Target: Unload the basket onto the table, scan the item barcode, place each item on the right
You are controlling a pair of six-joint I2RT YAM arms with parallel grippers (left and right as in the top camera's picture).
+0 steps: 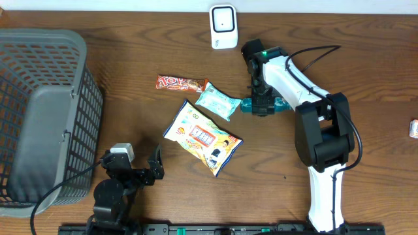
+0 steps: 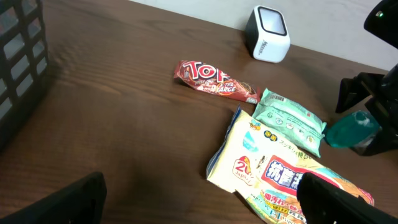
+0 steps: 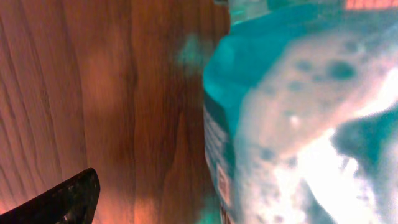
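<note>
Lying on brown wooden table (image 1: 339, 39), just right of pale green wipes packet (image 1: 217, 102): teal translucent plastic bottle (image 1: 247, 105) | right gripper (image 1: 263, 104): sat over it, fingers (image 3: 62, 199) parted, nothing clamped | left gripper (image 2: 199, 202): gaped wide, empty | advised: mid-body grip, barcode uncovered, faced toward white boxy scanner (image 1: 223, 26).

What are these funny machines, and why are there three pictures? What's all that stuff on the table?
They are two robot arms at a wooden table. One picture looks down from above; the other two come from little cameras on each arm's wrist. On the table lie a red candy bar, a small green packet, a big pack of cleaning wipes, a white scanner and a grey basket. The left gripper is open and holds nothing. The right gripper is open around a teal bottle, not squeezing it.
</note>
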